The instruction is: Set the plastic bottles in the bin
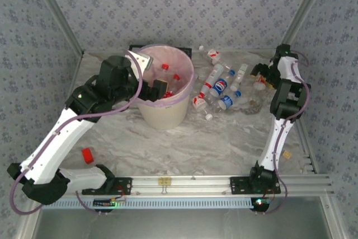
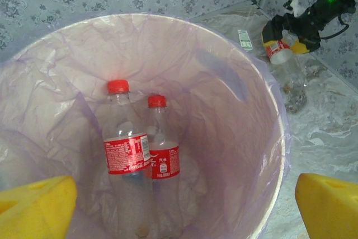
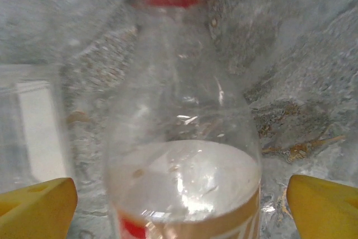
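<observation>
The cream bin (image 1: 162, 115) with its pink liner (image 2: 224, 82) stands at the left middle of the table. Two red-capped, red-labelled plastic bottles (image 2: 126, 149) (image 2: 163, 160) lie inside it. My left gripper (image 1: 159, 89) hovers over the bin's mouth, open, with nothing between its yellow fingertips (image 2: 33, 208). Several more bottles (image 1: 221, 86) lie in a heap right of the bin. My right gripper (image 1: 259, 75) is at the far right, open around a clear red-capped bottle (image 3: 182, 138), with a gap showing between each fingertip (image 3: 324, 205) and the bottle.
A small red object (image 1: 87, 155) lies on the table near the left arm. A white-capped bottle lies at the front of the heap, and a small tan piece (image 1: 287, 154) lies by the right arm. Patterned walls close in the back and both sides.
</observation>
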`<action>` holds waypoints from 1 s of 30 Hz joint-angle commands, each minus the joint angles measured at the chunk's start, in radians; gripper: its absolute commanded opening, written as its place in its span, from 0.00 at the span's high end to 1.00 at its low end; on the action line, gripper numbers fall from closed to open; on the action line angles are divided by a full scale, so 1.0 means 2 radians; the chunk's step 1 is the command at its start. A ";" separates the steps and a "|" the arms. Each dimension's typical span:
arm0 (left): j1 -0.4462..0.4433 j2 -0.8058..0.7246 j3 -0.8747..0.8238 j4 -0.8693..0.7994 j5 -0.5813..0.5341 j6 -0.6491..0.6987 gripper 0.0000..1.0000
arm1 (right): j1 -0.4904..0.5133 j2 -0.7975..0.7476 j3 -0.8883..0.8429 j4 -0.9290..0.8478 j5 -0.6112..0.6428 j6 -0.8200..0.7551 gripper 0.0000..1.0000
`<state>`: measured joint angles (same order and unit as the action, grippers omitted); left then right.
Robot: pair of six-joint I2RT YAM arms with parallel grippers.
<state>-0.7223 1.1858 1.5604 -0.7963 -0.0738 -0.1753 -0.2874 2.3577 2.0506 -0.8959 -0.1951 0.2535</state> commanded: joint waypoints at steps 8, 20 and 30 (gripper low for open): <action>-0.002 0.008 0.013 0.004 0.012 0.005 0.00 | -0.010 0.034 0.051 -0.024 -0.006 -0.003 0.14; -0.001 0.018 0.021 0.011 0.019 0.006 0.00 | -0.025 0.033 0.047 -0.014 -0.040 -0.008 0.48; -0.001 0.017 0.022 0.017 0.032 -0.001 0.00 | -0.035 -0.064 -0.023 0.000 -0.044 -0.006 0.60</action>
<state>-0.7223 1.2205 1.5623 -0.7944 -0.0399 -0.1738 -0.3416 2.3436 2.0441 -0.8967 -0.2604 0.2455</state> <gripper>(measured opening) 0.997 0.417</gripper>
